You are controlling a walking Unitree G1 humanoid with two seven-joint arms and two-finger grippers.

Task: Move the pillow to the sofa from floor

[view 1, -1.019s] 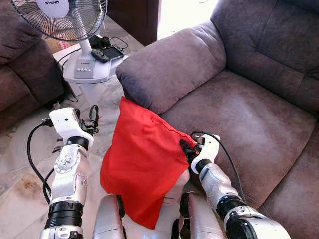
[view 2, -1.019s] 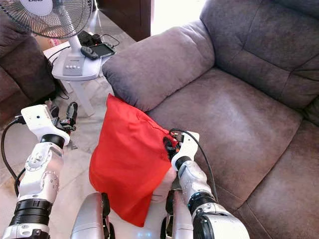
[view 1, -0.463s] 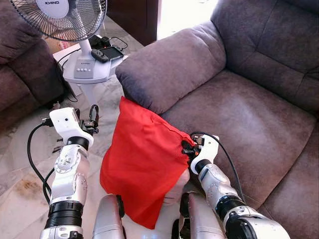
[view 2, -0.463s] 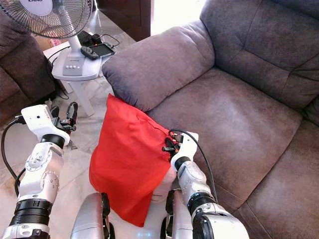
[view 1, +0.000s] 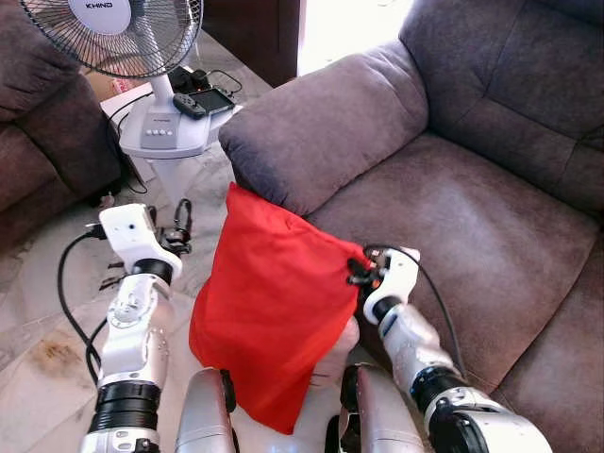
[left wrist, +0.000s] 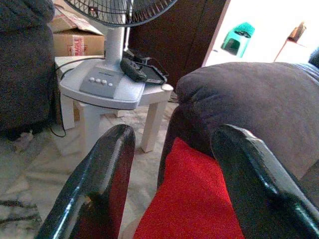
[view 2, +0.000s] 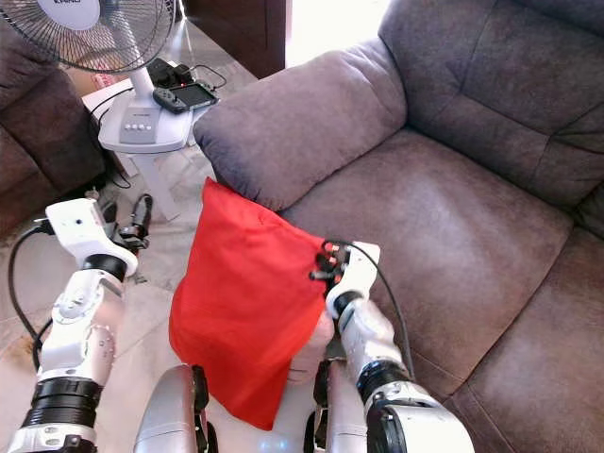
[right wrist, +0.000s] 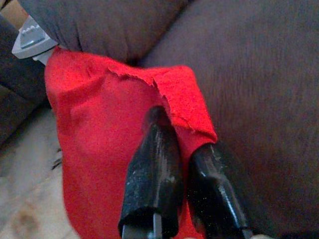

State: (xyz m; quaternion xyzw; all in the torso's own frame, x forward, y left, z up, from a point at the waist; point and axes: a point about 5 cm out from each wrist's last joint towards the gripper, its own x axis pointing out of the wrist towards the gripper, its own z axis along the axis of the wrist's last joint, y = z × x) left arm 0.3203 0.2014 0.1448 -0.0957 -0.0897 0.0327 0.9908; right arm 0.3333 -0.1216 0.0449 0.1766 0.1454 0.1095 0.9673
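Observation:
A red pillow (view 1: 269,302) hangs upright against the front of the purple-grey sofa (view 1: 472,208), its top corner under the armrest (view 1: 321,123). My right gripper (view 1: 355,274) is shut on the pillow's right upper corner, seen up close in the right wrist view as black fingers (right wrist: 154,169) pinching red cloth (right wrist: 99,114). My left gripper (view 1: 179,222) is open, held to the left of the pillow and apart from it; its two fingers (left wrist: 99,184) frame the pillow's edge (left wrist: 194,199) in the left wrist view.
A white standing fan (view 1: 118,38) sits on a small white table (view 1: 179,132) with a game controller (view 1: 200,100), left of the armrest. Another dark sofa (view 1: 42,123) is at far left. Marble floor (view 1: 38,330) and cables lie below.
My right gripper has lifted the pillow's corner slightly up and to the right. My left arm has barely moved.

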